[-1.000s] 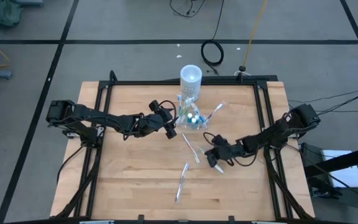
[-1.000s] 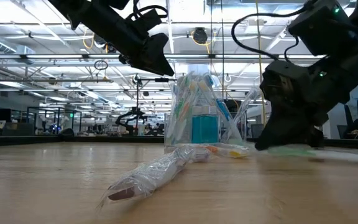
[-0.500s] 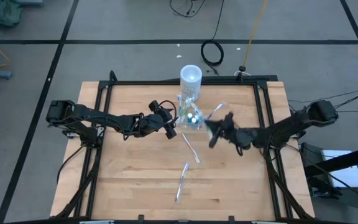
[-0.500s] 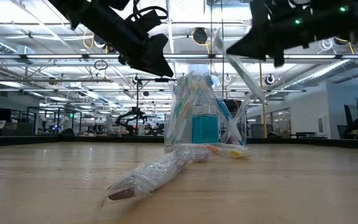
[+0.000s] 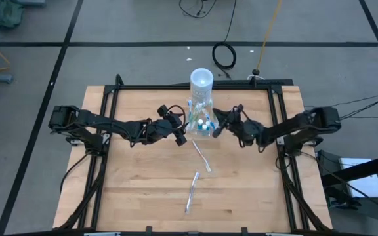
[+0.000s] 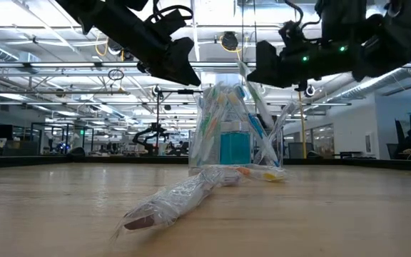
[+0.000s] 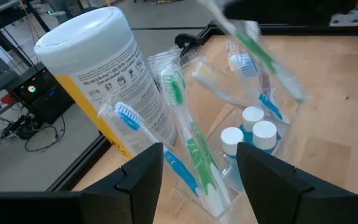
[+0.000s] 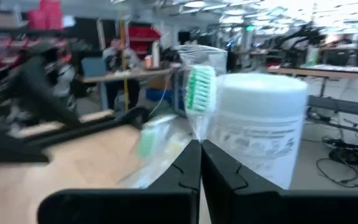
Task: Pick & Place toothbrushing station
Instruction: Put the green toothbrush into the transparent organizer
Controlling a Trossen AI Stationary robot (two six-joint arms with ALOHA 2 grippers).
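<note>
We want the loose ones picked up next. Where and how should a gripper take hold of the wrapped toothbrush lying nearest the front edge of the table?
Grip the wrapped toothbrush around mid-length, coming straight down from above. It lies flat on the table, long and slim, with bare wood on both sides, so I would set the fingers across its narrow width. The crinkled wrapper may slip, so the middle is probably safer than an end.

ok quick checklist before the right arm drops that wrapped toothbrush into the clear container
1. Grip: right gripper shut on the wrapped toothbrush: ok.
2. Position: right gripper is beside the clear container, not plainly over its opening: not ok.
3. Left gripper open on the container's other side, clear of the drop: ok.
4. Room inside among the toothbrushes and tubes: cannot tell.
5. Container upright on the table: ok.
6. Two wrapped toothbrushes left on the table: not ok.
</note>
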